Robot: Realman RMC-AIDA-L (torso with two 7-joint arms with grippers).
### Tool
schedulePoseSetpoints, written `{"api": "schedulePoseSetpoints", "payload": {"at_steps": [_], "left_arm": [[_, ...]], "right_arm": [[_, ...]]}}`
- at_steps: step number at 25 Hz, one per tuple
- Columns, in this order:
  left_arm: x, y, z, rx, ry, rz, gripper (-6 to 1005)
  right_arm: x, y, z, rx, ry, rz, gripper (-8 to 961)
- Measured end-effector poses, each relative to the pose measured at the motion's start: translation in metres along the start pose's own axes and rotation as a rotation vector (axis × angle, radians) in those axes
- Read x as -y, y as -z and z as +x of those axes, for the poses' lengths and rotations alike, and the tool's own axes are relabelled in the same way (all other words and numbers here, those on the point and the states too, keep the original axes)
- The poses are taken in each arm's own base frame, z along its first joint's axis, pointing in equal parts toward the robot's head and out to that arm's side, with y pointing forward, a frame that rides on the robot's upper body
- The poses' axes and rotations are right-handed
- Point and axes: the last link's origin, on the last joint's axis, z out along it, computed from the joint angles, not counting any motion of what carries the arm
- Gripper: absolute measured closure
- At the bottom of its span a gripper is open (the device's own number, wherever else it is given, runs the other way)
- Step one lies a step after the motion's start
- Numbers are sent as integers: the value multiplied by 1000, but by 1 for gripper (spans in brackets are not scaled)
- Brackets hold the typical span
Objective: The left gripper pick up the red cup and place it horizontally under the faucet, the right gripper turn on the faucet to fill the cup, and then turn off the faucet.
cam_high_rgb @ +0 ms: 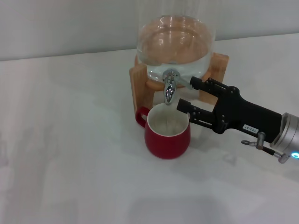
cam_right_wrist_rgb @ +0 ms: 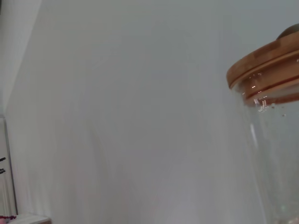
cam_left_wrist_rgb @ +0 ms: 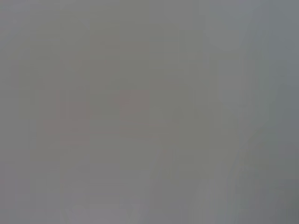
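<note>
right tool (cam_high_rgb: 184, 93) jaws spread, holding nothing, tips just beside the faucet (cam_high_rgb: 169, 87). red cup (cam_high_rgb: 167, 132) upright on the tabletop (cam_high_rgb: 70, 140) under the spout, inside pale. glass jar (cam_high_rgb: 175, 44) holds water. right wrist view alone shows its wooden lid (cam_right_wrist_rgb: 264, 63). left wrist view blank grey.

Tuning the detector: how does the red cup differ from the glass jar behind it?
The squat dark-red ceramic cup is opaque; the big clear glass water jar is see-through. The cup stands on the white table; the jar rests on a wooden stand. The cup is much smaller. Both are upright and line up with the small chrome faucet.
</note>
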Motion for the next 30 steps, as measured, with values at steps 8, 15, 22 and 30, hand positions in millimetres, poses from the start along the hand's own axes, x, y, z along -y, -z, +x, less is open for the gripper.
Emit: {"api": "schedulePoseSetpoints", "payload": {"at_steps": [8,15,22,30], "left_arm": [[0,0,-1,5,-1,0,541],[1,0,-2,11,-1,0,541],[1,0,-2,11,-2,0,541],[1,0,-2,17,-2,0,541]], "right_arm": [[-2,-1,0,-7,0,-26,202],[-4,-3,-1,-12,-2,-49,202],[-5,-3,-2,-6,2,-48,202],[6,3,-11,30,26,6,202]]}}
